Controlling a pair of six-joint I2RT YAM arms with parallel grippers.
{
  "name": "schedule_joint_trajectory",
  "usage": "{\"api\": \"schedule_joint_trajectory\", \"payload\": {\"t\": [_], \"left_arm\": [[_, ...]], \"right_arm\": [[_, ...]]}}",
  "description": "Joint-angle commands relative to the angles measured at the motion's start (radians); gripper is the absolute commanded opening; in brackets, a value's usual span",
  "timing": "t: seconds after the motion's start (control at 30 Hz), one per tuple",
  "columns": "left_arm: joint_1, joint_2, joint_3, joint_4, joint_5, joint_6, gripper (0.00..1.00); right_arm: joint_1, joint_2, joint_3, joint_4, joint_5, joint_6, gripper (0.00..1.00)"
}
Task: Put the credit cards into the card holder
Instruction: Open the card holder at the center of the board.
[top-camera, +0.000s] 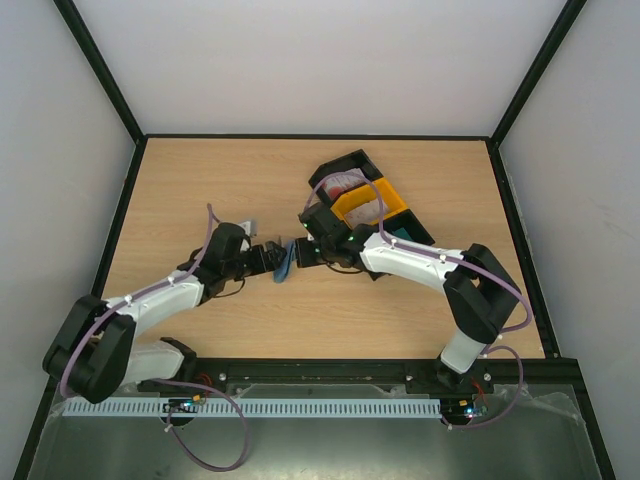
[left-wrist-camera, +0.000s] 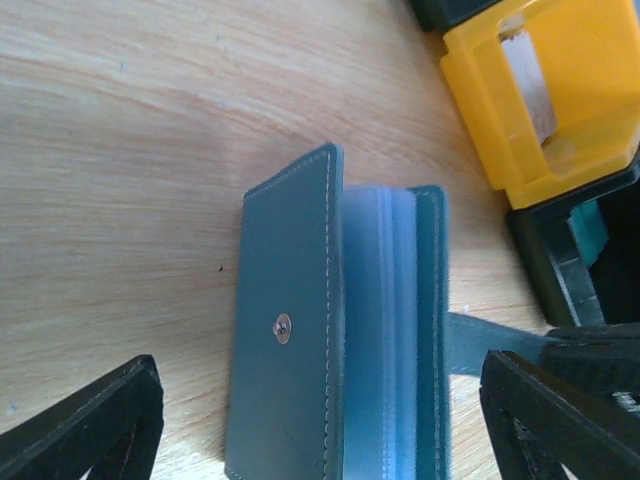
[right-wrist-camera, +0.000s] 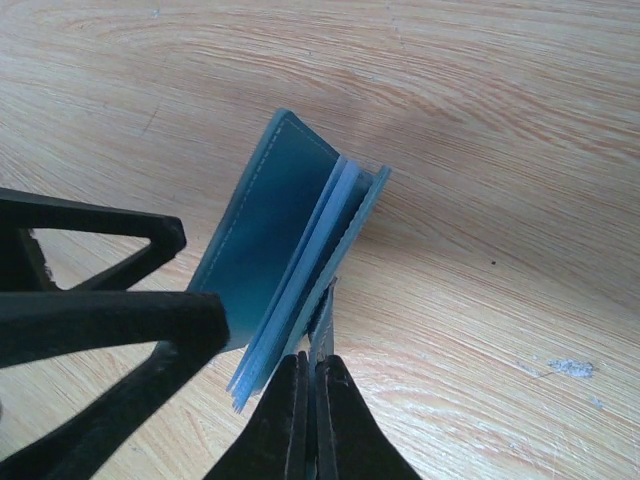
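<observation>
Card holder (left-wrist-camera: 290, 330) stood ajar, strap (left-wrist-camera: 490, 345) seemingly pinched by the right gripper (right-wrist-camera: 310, 375), left gripper (left-wrist-camera: 320, 365) spread wide, credit cards (top-camera: 345, 183) lying in bins (top-camera: 350, 158).

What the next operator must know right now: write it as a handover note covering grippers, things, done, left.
Left gripper: open, fingers either side of the card holder, not gripping.
Right gripper: shut on a thin tab at the card holder's back cover, holding it on edge, part open.
Credit cards: red-and-white ones in the black bin, a pale one in the yellow bin.
Done: holder part open; no card visible in its pockets.
Left: load every card.
</observation>
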Motion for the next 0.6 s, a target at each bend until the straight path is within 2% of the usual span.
{"api": "schedule_joint_trajectory", "payload": {"t": [0.0,0.07,0.17,0.3,0.47,0.57], "left_arm": [[0.010,0.040,0.024,-0.032,0.057,0.063,0.86],[0.011,0.046,0.024,-0.033,0.055,0.079,0.81],[0.016,0.061,0.023,-0.050,0.033,0.093,0.66],[0.020,0.068,0.008,-0.040,0.039,0.107,0.52],[0.025,0.099,0.014,-0.045,0.058,0.127,0.24],[0.028,0.114,0.025,-0.064,0.057,0.151,0.11]], "right_arm": [[-0.003,0.008,0.037,-0.025,0.014,0.025,0.02],[-0.002,0.012,0.040,-0.025,0.024,0.028,0.02],[-0.003,0.024,0.036,-0.035,0.066,0.030,0.02],[-0.003,0.029,0.014,-0.038,0.137,0.030,0.02],[-0.002,0.052,-0.001,-0.047,0.240,0.036,0.03],[-0.002,0.057,0.001,-0.058,0.298,0.063,0.15]]}}
